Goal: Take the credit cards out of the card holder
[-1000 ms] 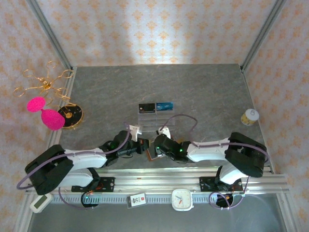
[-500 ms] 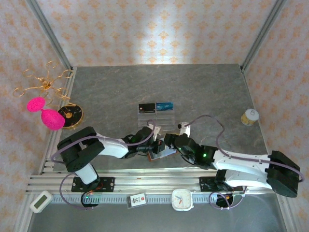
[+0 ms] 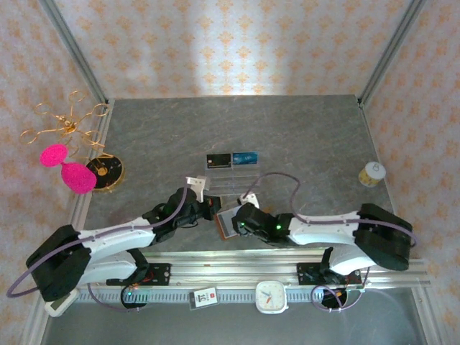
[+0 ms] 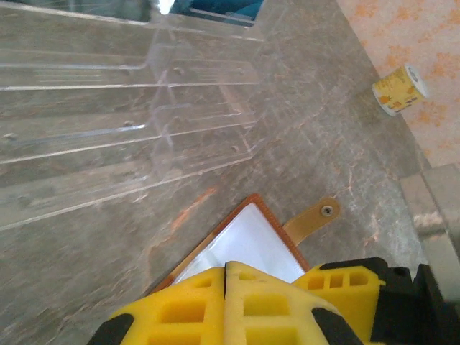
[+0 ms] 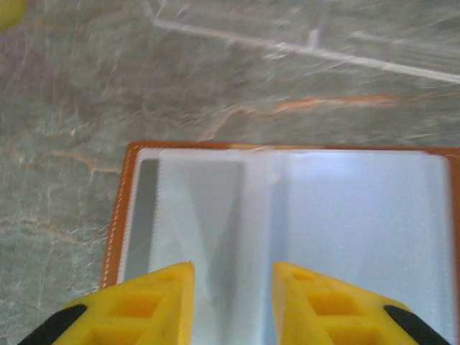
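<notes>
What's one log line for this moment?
card holder: open | credit cards: at clear tray | left end effector: shut | right end effector: open over card holder

Holder (image 5: 287,208) open; blk card (image 3: 218,160), blue card (image 3: 245,158) beyond.

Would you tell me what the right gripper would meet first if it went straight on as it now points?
Probably the card holder, its pale inner pockets lying open ahead of the right gripper; distance unclear.
</notes>
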